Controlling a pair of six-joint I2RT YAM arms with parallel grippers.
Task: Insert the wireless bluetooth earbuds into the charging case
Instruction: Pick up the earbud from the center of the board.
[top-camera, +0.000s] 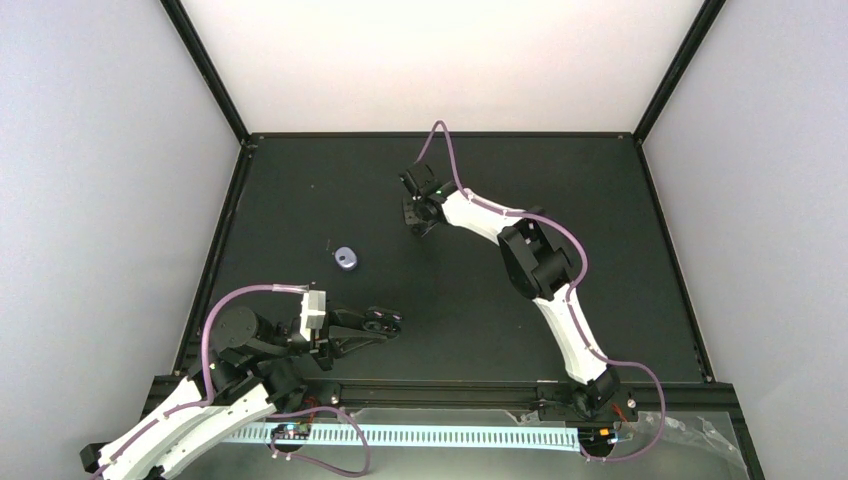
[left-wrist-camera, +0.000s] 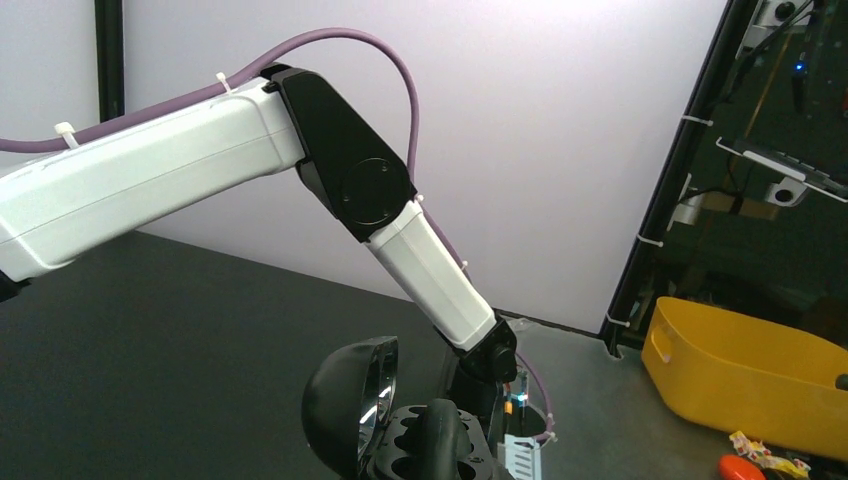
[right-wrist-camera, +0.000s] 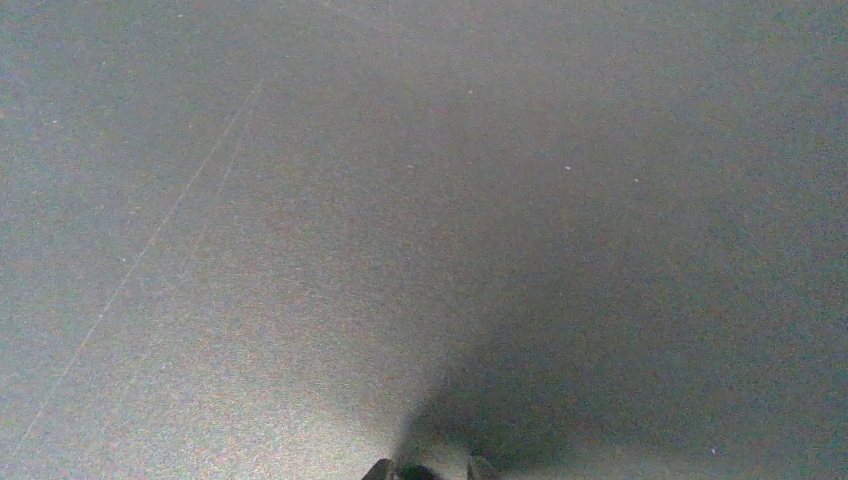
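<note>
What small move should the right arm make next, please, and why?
Probably swing the right tool left and nearer, over the purple-and-white earbud. It lies loose on the table beside a tiny black earbud, the right wrist view shows only table, and the left tool seems to hold the open case.

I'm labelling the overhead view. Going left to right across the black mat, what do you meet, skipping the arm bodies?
tiny black earbud → purple-and-white oval piece → left gripper, holding the open black case → right gripper, pointing down at the mat.
</note>
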